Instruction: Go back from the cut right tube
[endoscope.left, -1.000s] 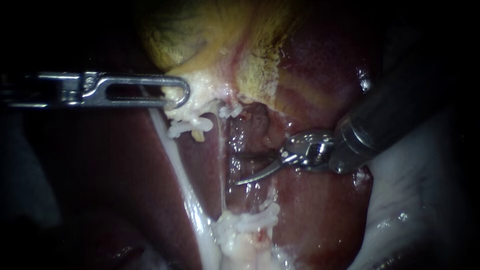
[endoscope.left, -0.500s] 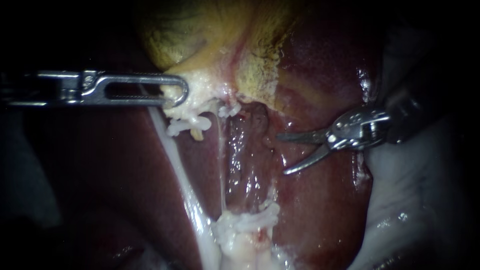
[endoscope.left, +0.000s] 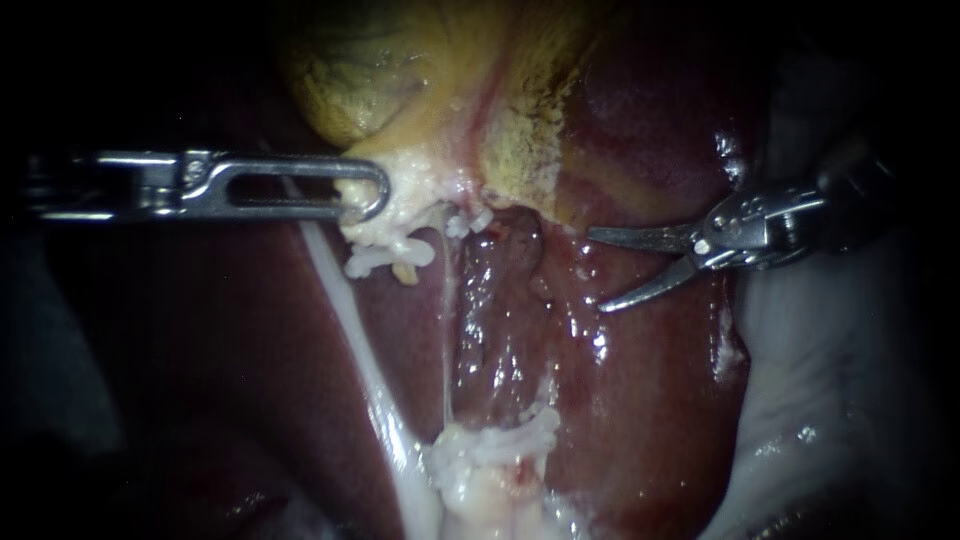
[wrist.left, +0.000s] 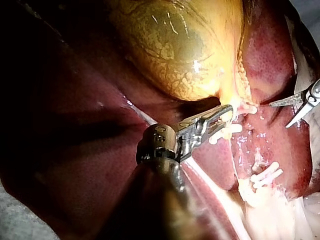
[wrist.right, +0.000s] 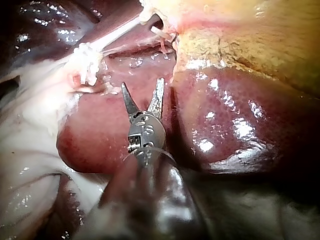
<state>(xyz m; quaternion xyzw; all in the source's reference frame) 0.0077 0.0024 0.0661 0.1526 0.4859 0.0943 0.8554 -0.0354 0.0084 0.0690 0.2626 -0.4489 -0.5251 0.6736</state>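
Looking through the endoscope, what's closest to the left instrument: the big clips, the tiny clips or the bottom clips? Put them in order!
From the left instrument:
1. Big clips: right under its tip, by the gallbladder.
2. Tiny clips: a bit to their right.
3. Bottom clips: far down.

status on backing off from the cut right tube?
Done: the cut shows as a bare gap between the upper clips and lower clips. In hand: the right instrument, jaws open, has drawn away from that gap over the last second and now sits over the liver, clear of both clip sets. Remaining: little beyond clearing further. The left instrument grips the gallbladder at its neck.
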